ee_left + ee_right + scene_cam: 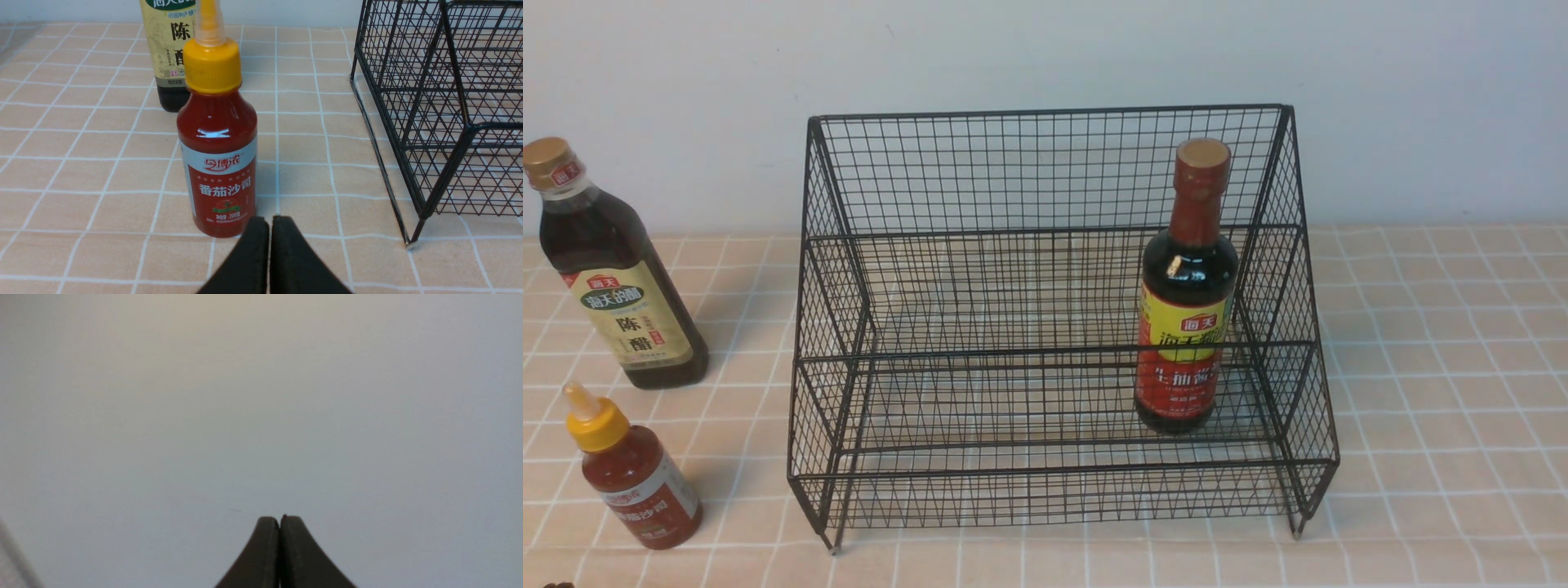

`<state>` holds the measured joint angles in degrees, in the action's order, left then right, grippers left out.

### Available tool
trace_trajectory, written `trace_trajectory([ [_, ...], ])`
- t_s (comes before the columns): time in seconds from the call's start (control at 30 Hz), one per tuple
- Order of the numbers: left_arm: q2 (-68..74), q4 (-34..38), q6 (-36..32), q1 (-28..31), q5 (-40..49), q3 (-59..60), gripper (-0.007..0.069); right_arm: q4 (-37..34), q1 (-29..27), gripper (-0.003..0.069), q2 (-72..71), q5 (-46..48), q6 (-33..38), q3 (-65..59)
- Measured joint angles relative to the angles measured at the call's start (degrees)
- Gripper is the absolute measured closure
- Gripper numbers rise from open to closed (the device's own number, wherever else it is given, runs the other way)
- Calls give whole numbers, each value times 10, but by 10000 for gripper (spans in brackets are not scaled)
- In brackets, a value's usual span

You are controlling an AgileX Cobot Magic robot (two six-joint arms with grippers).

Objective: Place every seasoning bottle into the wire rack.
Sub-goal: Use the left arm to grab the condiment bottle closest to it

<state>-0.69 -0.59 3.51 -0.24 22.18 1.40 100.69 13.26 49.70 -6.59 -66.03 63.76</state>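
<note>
Bottles: three in all. Tall dark ones: two, namely the red-neck bottle (pixel 1186 286) and the gold-cap bottle (pixel 617 278). Small ones: one, the squeeze bottle (pixel 637 478), with a yellow cap.

Rack (pixel 1045 163): one, with three tiers.

Bottles counted inside the rack: one. Bottles counted outside it, on the table (pixel 1437 327): two.

Grippers: two, the left gripper (pixel 269 222) and the right gripper (pixel 280 520).

Tables: one.
</note>
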Motion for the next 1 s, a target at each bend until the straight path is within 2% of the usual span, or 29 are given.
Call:
trace_trajectory([
  [0.07,0,0,0,0,0,0,631,-27,-2,671,-20,120,51,-13],
  [0.13,0,0,0,0,0,0,631,-126,-2,671,-37,284,87,-23],
  [0.17,0,0,0,0,0,0,631,-197,-2,671,-42,339,103,-23],
  [0.23,0,0,0,0,0,0,631,-293,-3,671,-48,417,145,-23],
  [0.3,0,0,0,0,0,0,631,-452,-4,672,-56,517,223,-23],
  [0.33,0,0,0,0,0,0,631,-578,-4,672,-58,570,308,-24],
  [0.37,0,0,0,0,0,0,631,-699,-4,672,-58,601,395,-25],
  [0.4,0,0,0,0,0,0,631,-715,-4,672,-58,606,420,-26],
  [0.43,0,0,0,0,0,0,631,-834,-4,672,-57,613,496,-29],
  [0.47,0,0,0,0,0,0,631,-895,-4,672,-56,613,540,-30],
  [0.5,0,0,0,0,0,0,631,-905,-4,672,-56,612,548,-30],
  [0.53,0,0,0,0,0,0,631,-986,-4,672,-56,595,599,-30],
  [0.57,0,0,0,0,0,0,631,-994,-4,672,-56,593,602,-30],
  [0.67,0,0,0,0,0,0,631,-1103,-4,673,-57,543,631,-30],
  [0.73,0,0,0,0,0,0,631,-1149,-4,673,-58,522,636,-30],
  [0.87,0,0,0,0,0,0,631,-1187,-4,673,-60,514,642,-30],
  [1.0,0,0,0,0,0,0,631,-1171,-4,673,-61,505,672,-30],
])
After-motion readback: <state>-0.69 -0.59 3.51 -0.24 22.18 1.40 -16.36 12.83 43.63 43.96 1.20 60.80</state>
